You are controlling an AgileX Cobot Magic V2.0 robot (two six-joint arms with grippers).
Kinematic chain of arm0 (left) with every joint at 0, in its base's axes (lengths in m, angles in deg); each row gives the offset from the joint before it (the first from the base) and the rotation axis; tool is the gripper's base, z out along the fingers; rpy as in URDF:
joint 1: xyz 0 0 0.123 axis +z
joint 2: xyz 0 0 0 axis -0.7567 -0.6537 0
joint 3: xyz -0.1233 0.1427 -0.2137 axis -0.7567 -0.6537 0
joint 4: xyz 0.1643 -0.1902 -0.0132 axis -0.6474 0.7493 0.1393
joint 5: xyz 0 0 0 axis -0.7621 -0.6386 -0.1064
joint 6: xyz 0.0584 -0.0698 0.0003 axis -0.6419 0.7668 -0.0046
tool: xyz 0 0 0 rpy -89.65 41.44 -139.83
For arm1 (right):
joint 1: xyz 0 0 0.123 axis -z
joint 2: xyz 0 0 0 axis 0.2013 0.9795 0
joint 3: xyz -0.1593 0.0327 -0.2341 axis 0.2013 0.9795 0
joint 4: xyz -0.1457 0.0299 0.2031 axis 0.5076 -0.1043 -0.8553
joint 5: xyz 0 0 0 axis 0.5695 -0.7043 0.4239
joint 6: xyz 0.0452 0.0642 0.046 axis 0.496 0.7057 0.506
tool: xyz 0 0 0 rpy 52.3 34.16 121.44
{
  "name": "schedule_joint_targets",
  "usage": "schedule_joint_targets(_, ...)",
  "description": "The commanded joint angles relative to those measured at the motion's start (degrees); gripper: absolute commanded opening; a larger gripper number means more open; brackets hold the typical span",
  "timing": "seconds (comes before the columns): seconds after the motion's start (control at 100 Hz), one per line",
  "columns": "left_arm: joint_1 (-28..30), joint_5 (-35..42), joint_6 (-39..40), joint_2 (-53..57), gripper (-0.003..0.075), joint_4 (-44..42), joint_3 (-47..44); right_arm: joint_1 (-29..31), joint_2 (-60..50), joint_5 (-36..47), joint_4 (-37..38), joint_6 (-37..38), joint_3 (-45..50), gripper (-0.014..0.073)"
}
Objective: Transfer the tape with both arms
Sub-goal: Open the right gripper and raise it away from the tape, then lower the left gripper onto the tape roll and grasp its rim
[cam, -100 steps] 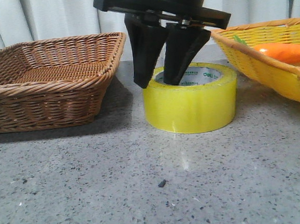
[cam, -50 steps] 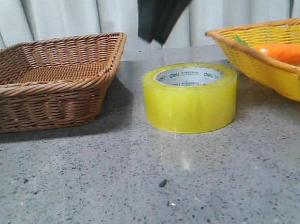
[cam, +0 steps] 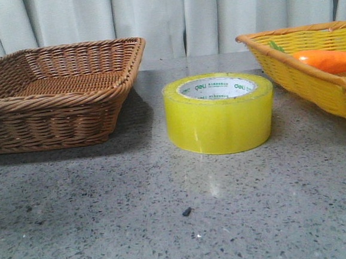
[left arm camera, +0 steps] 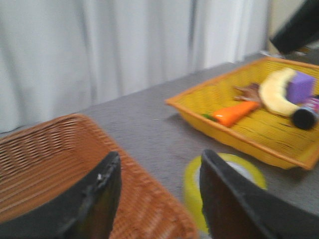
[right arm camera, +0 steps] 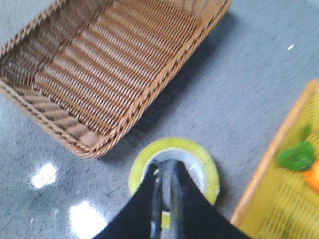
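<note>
Tape (cam: pixel 219 115) flat on table (cam: pixel 167 214); right gripper (right arm camera: pixel 164 172) seemingly closed above.

Left wrist view blurred; tape (left arm camera: pixel 227 191) partly hidden behind a finger (left arm camera: pixel 234 204); yellow basket (cam: pixel 313 76) cut off.

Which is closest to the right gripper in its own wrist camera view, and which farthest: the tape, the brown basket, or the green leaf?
From the right gripper:
1. Tape, directly beneath the fingertips.
2. Brown basket, beyond the tape to one side.
3. Green leaf, in the yellow basket; close to the brown basket's rank.
</note>
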Motion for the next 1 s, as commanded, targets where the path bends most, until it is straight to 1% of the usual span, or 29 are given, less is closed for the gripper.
schedule_joint_targets(0.0, -4.76, 7.56, 0.18, -5.43, 0.0333, -1.15, 3.82, 0.02, -6.49, 7.71, 1.91, -0.39, 2.72, -0.0065)
schedule_joint_targets(0.07, -7.05, 8.75, 0.18, -9.92, 0.0333, -1.27, 5.56, 0.02, -11.49, 10.8, 3.17, -0.39, 6.9, -0.0065)
schedule_joint_targets(0.21, -9.84, 8.73, 0.18, -17.64, 0.0333, -3.05, 8.83, 0.02, -19.79, 14.98, 5.38, -0.39, 14.56, -0.0065)
schedule_joint_targets(0.42, -10.99, 9.5, 0.18, -26.42, 0.0333, -3.91, 12.22, 0.02, -33.89, 20.14, 6.98, 0.68, 26.75, -0.0064)
schedule_joint_targets(0.57, -12.09, 8.8, 0.18, -31.38, 0.034, -3.91, 14.63, 0.02, -43.5, 22.41, 7.95, 1.34, 33.46, -0.0064)
schedule_joint_targets(0.64, -12.58, 7.37, 0.18, -33.83, 0.0344, -3.91, 16.3, 0.02, -48.01, 24.09, 8.7, 1.34, 36.35, -0.0064)
schedule_joint_targets(0.79, -13.44, 3.83, 0.18, -38.21, 0.0379, -4.38, 20.17, 0.02, -56.34, 28.21, 9.61, 1.34, 41.29, -0.0064)
schedule_joint_targets(0.89, -14.6, -1.52, 0.18, -40.71, 0.0379, -5.19, 23.0, 0.02, -60.06, 27.78, 10.69, 1.34, 42.7, -0.0064)
schedule_joint_targets(0.99, -15.6, -4.34, -0.04, -42.75, 0.0379, -5.19, 25.17, 0.02, -61.62, 26.31, 10.81, 1.34, 43.05, -0.0064)
